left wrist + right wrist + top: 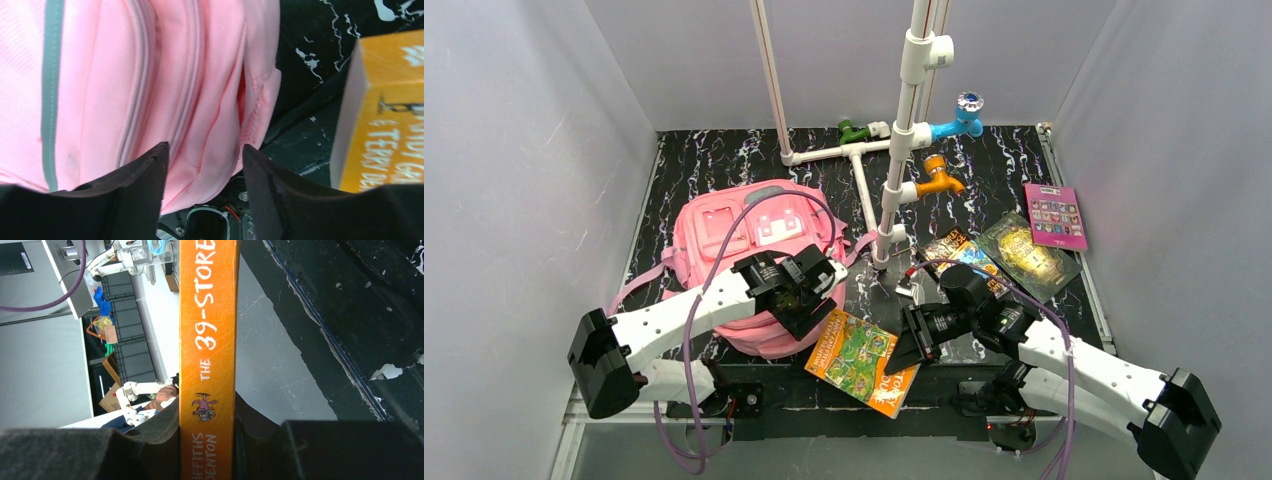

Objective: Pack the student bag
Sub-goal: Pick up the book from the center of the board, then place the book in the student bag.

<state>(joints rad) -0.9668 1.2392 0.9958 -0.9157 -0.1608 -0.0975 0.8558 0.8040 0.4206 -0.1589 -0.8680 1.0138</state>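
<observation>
The pink student bag (744,225) lies flat on the table (984,170), left of centre. The left pincer (809,300) hovers at the bag's near right edge, jaws parted astride a fold of fabric with nothing visibly clamped. The right pincer (902,352) is clenched across the spine of the orange book (856,358), held tilted just beside that edge. No open mouth shows, so the step probably calls for the left pincer to pinch and lift the upper flap, and for the book to enter thin edge first, clear of the zip.
</observation>
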